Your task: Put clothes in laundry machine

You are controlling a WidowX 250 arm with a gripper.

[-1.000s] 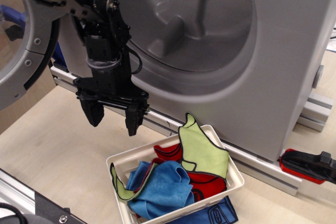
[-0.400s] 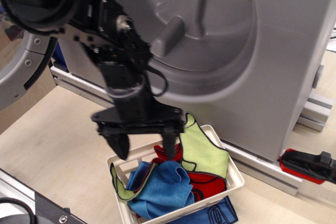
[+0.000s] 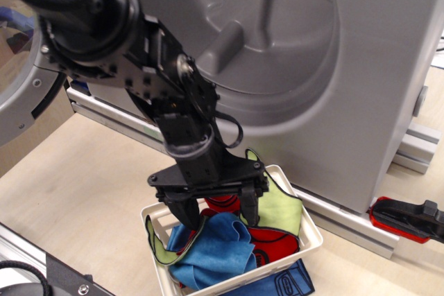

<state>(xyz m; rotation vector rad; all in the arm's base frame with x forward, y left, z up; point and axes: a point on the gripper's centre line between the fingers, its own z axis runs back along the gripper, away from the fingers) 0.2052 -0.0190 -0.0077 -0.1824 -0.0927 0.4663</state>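
Spread jaws of the gripper hang just over the clothes, one fingertip at the rumpled blue piece, the other near the red one by the lime-green cloth; nothing is pinched yet. You find the bundle heaped in a white slotted basket on the table, just in front of the laundry machine, whose round opening and grey drum stand open above and behind. To grip well, you likely need to press down into the middle of the heap so both fingers bite cloth, not the basket wall, then lift clear before swinging up to the drum. Watch the basket's near rim and the machine's metal base rail close behind. Its door hangs open at the left, and a red-and-black clamp lies at the right.
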